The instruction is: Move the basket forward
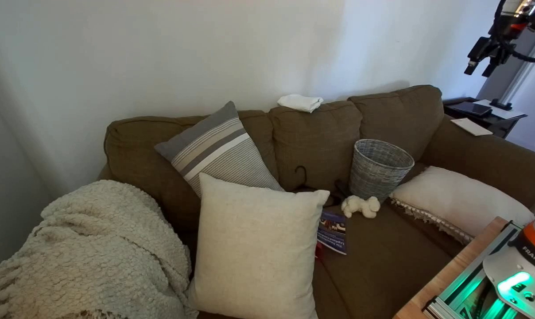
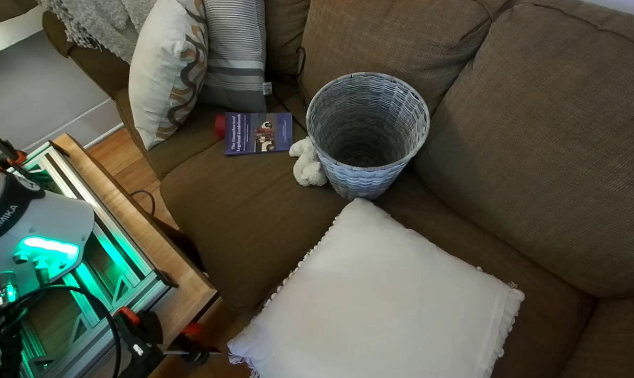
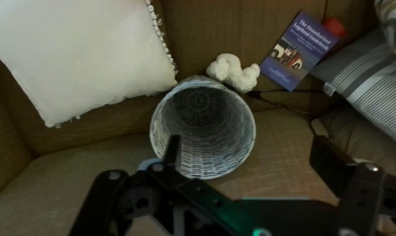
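The basket (image 1: 376,173) is a round grey-white woven bucket, wider at its rim. It stands upright on the couch seat near the back cushions, and shows in both exterior views (image 2: 356,178). In the wrist view the basket (image 3: 214,144) is seen from above, open and with nothing visible inside. My gripper (image 1: 479,71) hangs high above the couch's far end in an exterior view, well apart from the basket. In the wrist view its fingers (image 3: 247,147) are spread wide with nothing between them; the left finger overlaps the basket's rim in the picture.
A white fringed pillow (image 2: 380,304) lies beside the basket. A small white plush toy (image 1: 360,207) sits against its base. A blue book (image 2: 259,133), a dark hanger (image 1: 301,176), a striped pillow (image 1: 232,155) and a cream pillow (image 1: 258,248) are on the couch (image 1: 382,248).
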Robot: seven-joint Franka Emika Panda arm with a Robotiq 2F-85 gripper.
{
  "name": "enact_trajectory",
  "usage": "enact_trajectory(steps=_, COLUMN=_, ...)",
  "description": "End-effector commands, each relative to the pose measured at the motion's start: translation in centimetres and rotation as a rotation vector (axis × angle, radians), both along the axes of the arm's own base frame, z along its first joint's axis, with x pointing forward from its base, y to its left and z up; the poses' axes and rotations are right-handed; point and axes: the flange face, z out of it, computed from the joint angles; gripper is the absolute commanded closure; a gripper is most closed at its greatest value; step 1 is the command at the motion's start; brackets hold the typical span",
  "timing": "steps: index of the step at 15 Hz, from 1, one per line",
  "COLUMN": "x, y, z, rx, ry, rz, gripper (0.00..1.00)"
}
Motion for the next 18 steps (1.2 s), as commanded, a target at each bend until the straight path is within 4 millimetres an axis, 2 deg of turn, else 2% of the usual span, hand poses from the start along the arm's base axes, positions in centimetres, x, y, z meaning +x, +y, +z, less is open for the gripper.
enact_trajectory(steps=1, x=2.1, y=-5.8, z=-4.4, rx=0.012, ry=0.032, rz=-0.196, gripper=0.0)
enact_trajectory(steps=3, x=2.8, y=-7.4, z=-7.2, rx=0.04, ry=0.109, rz=-0.266, gripper=0.0)
enact_trajectory(steps=4, x=1.5, y=-5.7, z=-5.2, rx=0.01, ry=0.055, rz=-0.19, gripper=0.0)
enact_trajectory(steps=6, x=2.4, y=-7.0, z=-7.5, rx=0.016, ry=0.103, rz=-0.227, gripper=0.0)
enact_trajectory(steps=7, x=2.8, y=-7.2, z=-7.9, rx=0.015, ry=0.113, rz=-0.235, gripper=0.0)
enact_trajectory(steps=11, x=3.3, y=-7.4, z=-7.5, rx=0.009, ry=0.11, rz=-0.243, gripper=0.0)
enact_trajectory(steps=12, x=3.6, y=-7.2, z=-7.9, rx=0.015, ry=0.084, rz=-0.248, gripper=0.0)
enact_trajectory(steps=14, x=7.3, y=-8.3, z=-11.2, rx=0.082, ry=0.072, rz=-0.274, gripper=0.0)
enact_trajectory(steps=18, x=12.1, y=-9.5, z=-18.1, rx=0.225, ry=-0.013, rz=-0.415, gripper=0.0)
